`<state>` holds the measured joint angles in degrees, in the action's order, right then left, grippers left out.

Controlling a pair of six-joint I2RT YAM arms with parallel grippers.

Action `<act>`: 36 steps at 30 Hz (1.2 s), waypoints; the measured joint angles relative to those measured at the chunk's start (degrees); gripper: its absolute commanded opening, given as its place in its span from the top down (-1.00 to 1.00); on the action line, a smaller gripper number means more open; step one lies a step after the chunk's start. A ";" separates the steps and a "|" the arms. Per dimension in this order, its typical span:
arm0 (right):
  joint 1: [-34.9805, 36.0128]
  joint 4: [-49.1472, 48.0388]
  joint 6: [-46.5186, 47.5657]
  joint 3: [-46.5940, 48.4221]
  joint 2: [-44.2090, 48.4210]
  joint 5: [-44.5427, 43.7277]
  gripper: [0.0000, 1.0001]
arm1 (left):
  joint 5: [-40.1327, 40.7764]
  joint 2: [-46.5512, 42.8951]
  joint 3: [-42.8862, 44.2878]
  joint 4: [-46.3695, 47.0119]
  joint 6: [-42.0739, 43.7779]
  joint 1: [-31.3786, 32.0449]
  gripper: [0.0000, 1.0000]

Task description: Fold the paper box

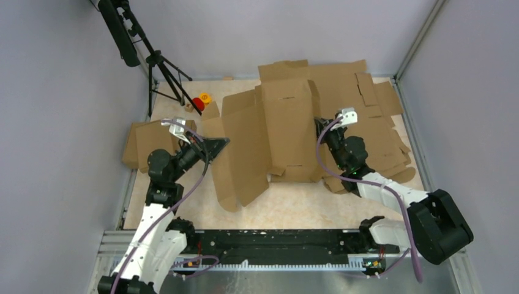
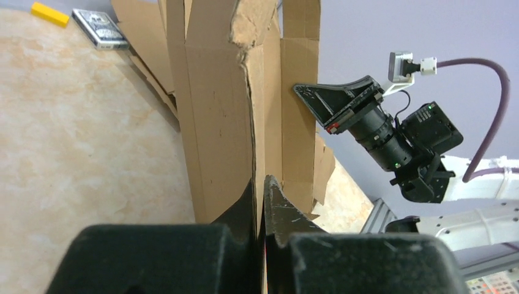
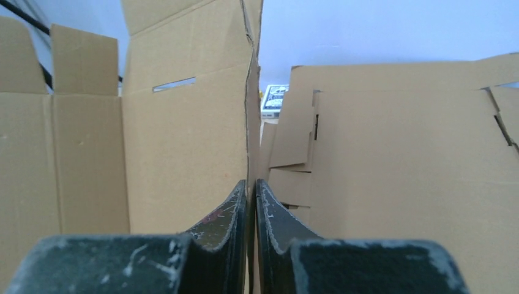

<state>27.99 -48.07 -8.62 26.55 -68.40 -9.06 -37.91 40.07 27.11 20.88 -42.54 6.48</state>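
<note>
The paper box [image 1: 275, 135] is a large brown corrugated piece with creased panels and slotted flaps, raised off the table at the middle. My left gripper [image 1: 223, 144] is shut on its left edge. In the left wrist view the jaws [image 2: 260, 187] pinch the thin cardboard edge [image 2: 214, 110], which stands upright ahead. My right gripper [image 1: 319, 125] is shut on the box's right edge. In the right wrist view the jaws [image 3: 252, 187] clamp the edge of a slotted panel [image 3: 183, 141].
A pile of like brown slotted sheets [image 1: 367, 104] lies at the back right, and shows in the right wrist view [image 3: 416, 171]. Smaller cardboard pieces [image 1: 144, 144] lie at the left. A tripod [image 1: 162, 67] and small red [image 1: 198, 103] and yellow [image 1: 205, 97] objects stand at the back left.
</note>
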 measured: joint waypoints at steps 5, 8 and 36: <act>2.75 -5.57 2.45 -0.81 -3.28 -4.46 0.93 | 2.25 -5.07 -0.76 -2.10 4.68 2.27 1.00; 4.26 -11.58 6.29 -3.17 -5.42 -5.46 0.96 | 3.89 -6.36 -0.92 -3.32 6.99 4.00 1.00; 12.46 13.44 2.19 -2.38 5.51 -17.16 0.17 | 16.59 -16.98 -6.71 -7.67 17.22 13.25 1.00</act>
<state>40.45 -34.63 -6.44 24.16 -62.89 -26.22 -21.32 23.09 20.40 13.21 -25.32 19.73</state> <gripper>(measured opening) 0.407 0.004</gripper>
